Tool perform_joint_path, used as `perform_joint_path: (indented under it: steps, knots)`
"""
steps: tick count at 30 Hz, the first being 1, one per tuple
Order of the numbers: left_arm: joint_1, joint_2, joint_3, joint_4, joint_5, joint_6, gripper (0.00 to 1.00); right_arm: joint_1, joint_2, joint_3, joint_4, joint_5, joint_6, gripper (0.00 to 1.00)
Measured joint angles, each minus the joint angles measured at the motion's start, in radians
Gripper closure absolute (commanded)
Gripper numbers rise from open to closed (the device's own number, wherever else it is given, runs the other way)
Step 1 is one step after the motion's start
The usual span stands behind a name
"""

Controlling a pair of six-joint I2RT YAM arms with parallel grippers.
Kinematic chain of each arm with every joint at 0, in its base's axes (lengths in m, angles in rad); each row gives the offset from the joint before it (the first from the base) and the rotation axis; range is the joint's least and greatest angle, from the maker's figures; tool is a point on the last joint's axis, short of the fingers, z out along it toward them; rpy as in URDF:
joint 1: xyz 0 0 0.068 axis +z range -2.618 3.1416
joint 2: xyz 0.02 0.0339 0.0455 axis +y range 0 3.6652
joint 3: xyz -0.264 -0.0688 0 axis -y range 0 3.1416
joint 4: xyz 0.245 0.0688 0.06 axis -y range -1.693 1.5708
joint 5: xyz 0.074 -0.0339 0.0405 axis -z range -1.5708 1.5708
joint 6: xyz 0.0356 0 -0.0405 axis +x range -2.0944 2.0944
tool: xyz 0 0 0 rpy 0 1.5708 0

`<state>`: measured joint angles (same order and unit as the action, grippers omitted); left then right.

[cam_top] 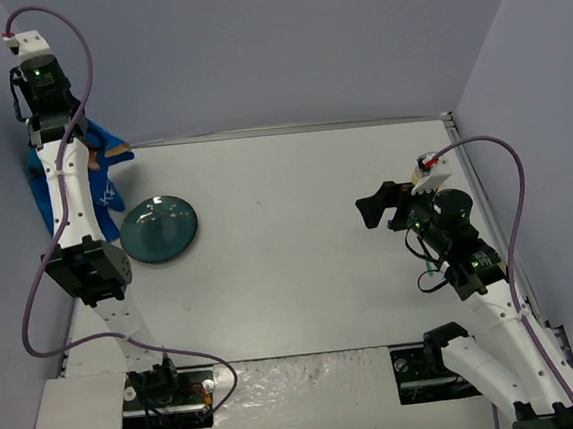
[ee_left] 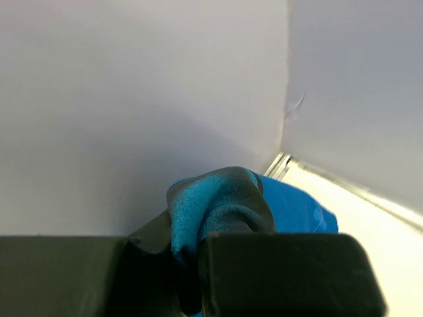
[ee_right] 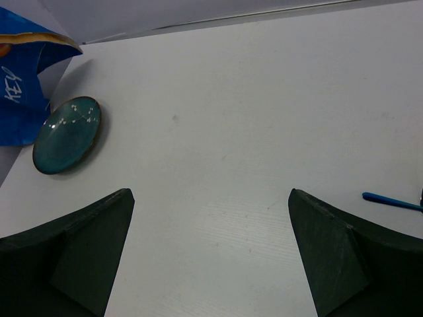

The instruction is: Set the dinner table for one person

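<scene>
Well, the left arm is stretched up along the left-hand wall, and its left gripper (ee_left: pixel 188 271) is clenched on a bunched fold of the blue printed cloth placemat (cam_top: pixel 103 180). From the left wrist you can see the blue fabric squeezed tight between the two dark fingers (ee_left: pixel 284 277). The rest of the mat hangs loose and crumpled in the far left corner, up against the wall.

The large, flat white rectangular dinner table (cam_top: pixel 291 264) fills the floor of the enclosure, with a thin metal rail along its far and right edges. It lies flat below both arms. A round, teal-glazed ceramic plate (cam_top: pixel 160 229) sits on it near the left side, just beside the hanging edge of the mat. I cannot tell whether the two touch.

Over on the right, the right gripper (cam_top: pixel 376 207) hovers above the table with its jaws spread wide and nothing between them; the right wrist view shows only bare tabletop in the gap. At the right edge of that view a thin blue rod (ee_right: pixel 390 201) lies on the table. Too little of it shows to say what it is.
</scene>
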<state>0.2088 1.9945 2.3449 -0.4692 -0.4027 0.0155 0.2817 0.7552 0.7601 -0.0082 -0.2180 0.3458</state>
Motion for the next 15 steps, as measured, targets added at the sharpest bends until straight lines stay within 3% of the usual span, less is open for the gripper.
perform_joint_path:
  steps: [9, 15]
  knots:
    - [-0.035, -0.006, 0.147, -0.013, 0.035, 0.01, 1.0, 0.0, -0.027, 0.0, 0.001, 0.0, 0.007, 0.0]
    - [-0.197, -0.012, 0.147, -0.077, 0.102, 0.042, 1.0, 0.0, -0.023, 0.0, 0.001, 0.0, 0.016, 0.0]
